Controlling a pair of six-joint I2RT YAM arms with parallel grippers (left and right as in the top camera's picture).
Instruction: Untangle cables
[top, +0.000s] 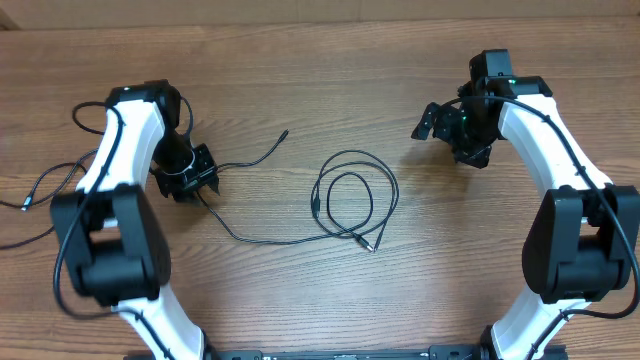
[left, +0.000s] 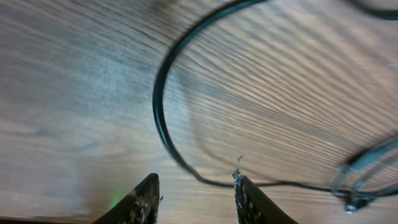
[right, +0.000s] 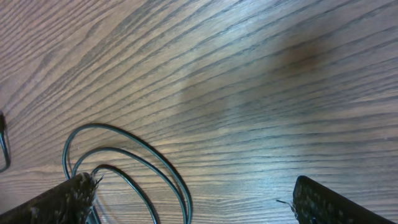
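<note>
All I can see of the room is the desk, a broad top of brown wood grain that fills the overhead view from side to side, with fine dark streaks running lengthwise. A paler strip runs along the far edge, and I cannot tell whether it is the desk's rim or something behind it. The light is soft and even, leaving a pale bluish sheen on the wood up close and one dim patch of shade.

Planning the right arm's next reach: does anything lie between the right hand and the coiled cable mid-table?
Nothing visible does: only bare table separates the open right hand from the coiled cable.
</note>
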